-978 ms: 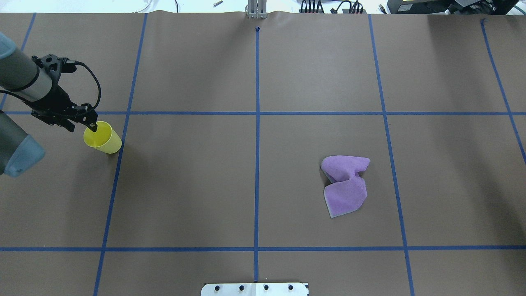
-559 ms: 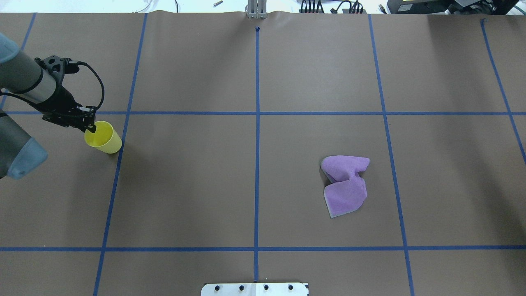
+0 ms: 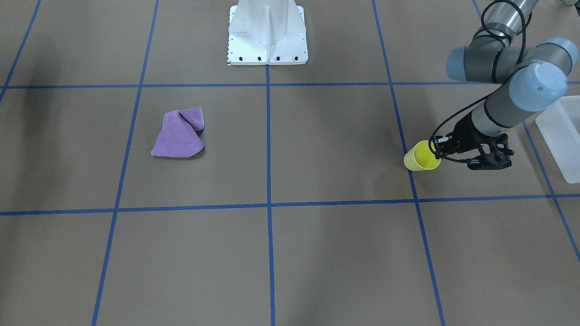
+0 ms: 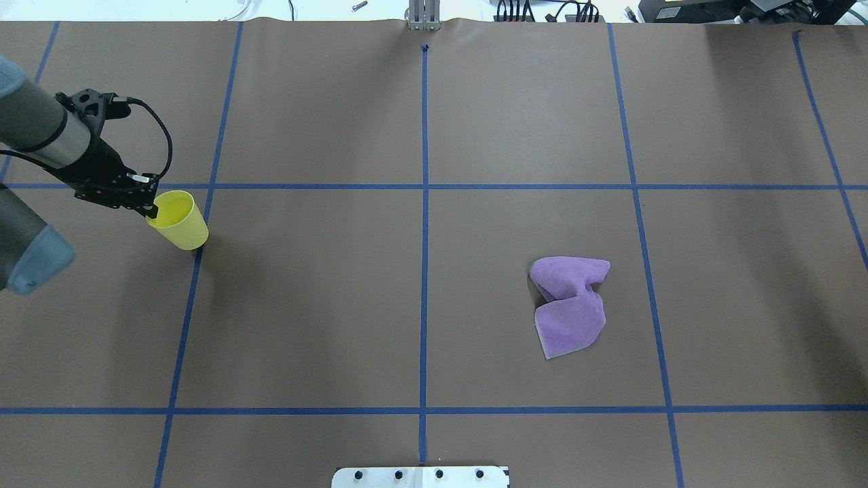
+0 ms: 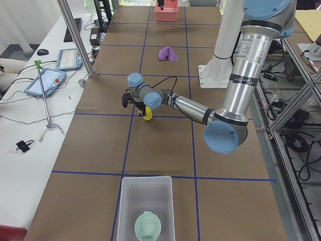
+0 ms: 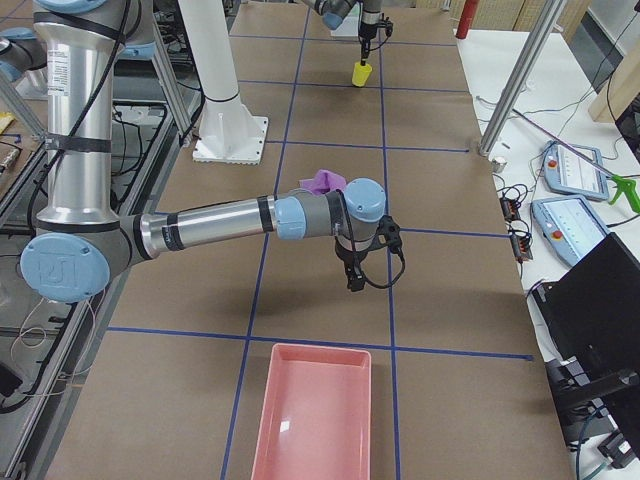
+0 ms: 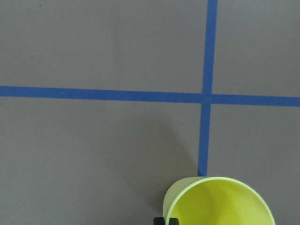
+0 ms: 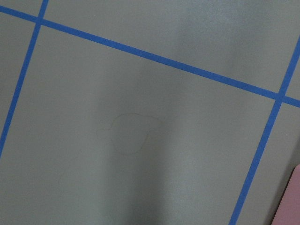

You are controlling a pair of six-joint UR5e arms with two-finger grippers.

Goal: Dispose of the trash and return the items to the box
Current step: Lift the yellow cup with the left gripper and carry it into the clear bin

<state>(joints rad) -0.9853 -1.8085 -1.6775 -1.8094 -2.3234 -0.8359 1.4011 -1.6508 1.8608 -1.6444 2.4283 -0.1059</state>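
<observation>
Gripping the rim of the yellow cup (image 4: 178, 221), the left gripper (image 4: 150, 211) had its fingers clamped on the wall, and the cup sat tilted beside a blue tape line (image 4: 195, 261). The frosted box (image 5: 145, 193) lay well apart, with the mint bowl (image 5: 148, 226) inside. The right gripper (image 6: 355, 277) hung above the table (image 4: 420, 305); whether it was apart or together could not be told.

yellow cup (image 7: 218, 201) cropped by wrist view's bottom edge, frosted bin (image 3: 558, 136) near it cut off, right gripper (image 6: 352, 285) too small to read
</observation>
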